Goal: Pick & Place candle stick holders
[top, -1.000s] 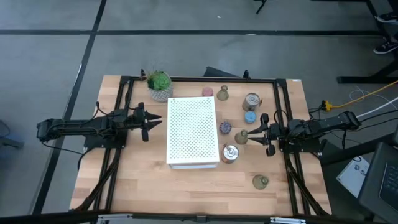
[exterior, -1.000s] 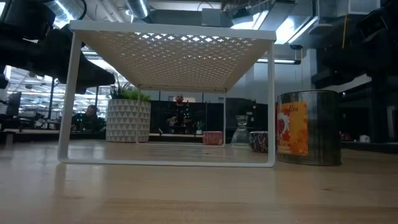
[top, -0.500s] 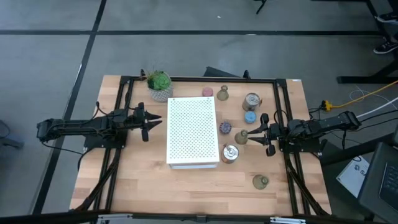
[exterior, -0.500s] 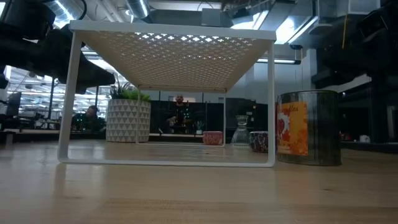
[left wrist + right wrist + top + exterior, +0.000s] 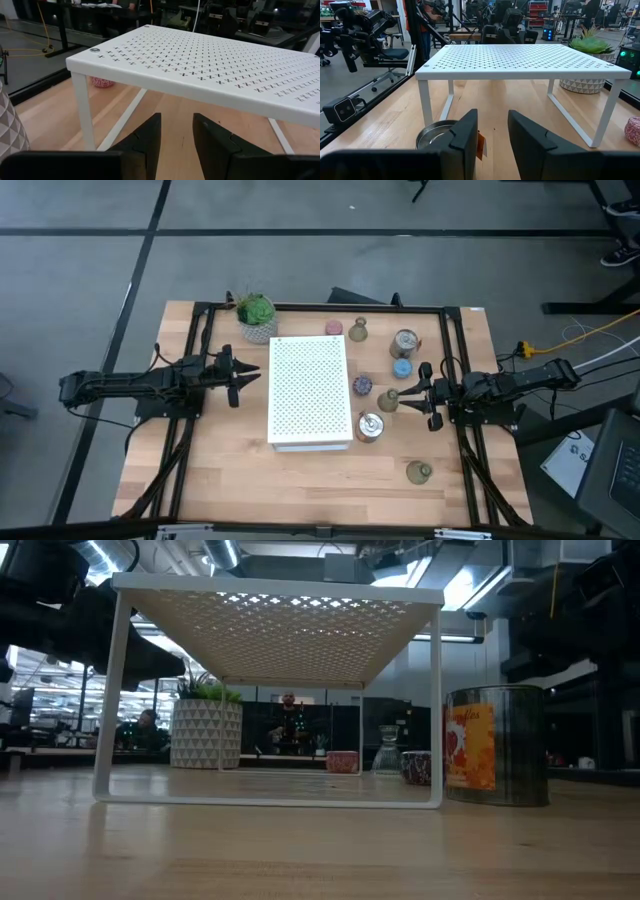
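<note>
**Nothing picked up so far; both claws wait at the rack's sides**

All the candle stick holders stand loose on the counter (image 5: 230,480), behind or right of the white perforated rack (image 5: 309,391): a pink holder (image 5: 334,328), green holder (image 5: 358,331), silver holder (image 5: 404,341) and blue holder (image 5: 402,367) farther off, a purple holder (image 5: 362,386), a second green holder (image 5: 388,399), a tin holder (image 5: 369,426) touching the rack's near right corner, and a third green holder (image 5: 419,472) nearest. Every one is left to move, by my reading.

The right claw (image 5: 424,397), empty with fingers slightly spread, points at the second green holder just beside it. The left claw (image 5: 233,376), likewise spread and empty, waits left of the rack, well apart from the holders.
</note>
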`<state>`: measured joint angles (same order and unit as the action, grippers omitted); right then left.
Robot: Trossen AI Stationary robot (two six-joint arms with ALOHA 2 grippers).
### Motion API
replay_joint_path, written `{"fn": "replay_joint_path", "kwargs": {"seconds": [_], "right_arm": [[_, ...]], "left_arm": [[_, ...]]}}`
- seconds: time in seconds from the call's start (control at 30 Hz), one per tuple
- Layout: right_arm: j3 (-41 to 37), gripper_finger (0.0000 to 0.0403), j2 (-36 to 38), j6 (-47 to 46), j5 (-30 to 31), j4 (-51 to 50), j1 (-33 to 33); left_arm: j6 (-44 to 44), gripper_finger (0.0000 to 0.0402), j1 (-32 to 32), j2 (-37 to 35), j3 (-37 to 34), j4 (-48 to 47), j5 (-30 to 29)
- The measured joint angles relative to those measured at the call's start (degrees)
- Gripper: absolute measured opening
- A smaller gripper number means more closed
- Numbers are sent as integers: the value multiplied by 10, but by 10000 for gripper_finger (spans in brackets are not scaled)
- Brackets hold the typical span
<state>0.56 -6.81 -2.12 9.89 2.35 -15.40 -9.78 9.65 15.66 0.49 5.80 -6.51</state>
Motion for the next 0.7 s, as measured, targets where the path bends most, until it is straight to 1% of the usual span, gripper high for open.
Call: {"fn": "replay_joint_path", "kwargs": {"seconds": [0.2,0.23,0.37,0.43,0.5,0.7], "right_arm": [[0,112,0,-6,-6,11,0],[0,112,0,-31,-25,12,0],[0,112,0,-218,-151,17,0],[0,112,0,-266,-184,16,0],[0,112,0,-280,-195,16,0],[0,112,0,-292,-195,5,0]], "left_arm": [[0,107,0,0,0,0,0],[0,107,0,0,0,0,0],[0,107,0,0,0,0,0],[0,107,0,0,0,0,0],[0,107,0,0,0,0,0],[0,107,0,0,0,0,0]]}}
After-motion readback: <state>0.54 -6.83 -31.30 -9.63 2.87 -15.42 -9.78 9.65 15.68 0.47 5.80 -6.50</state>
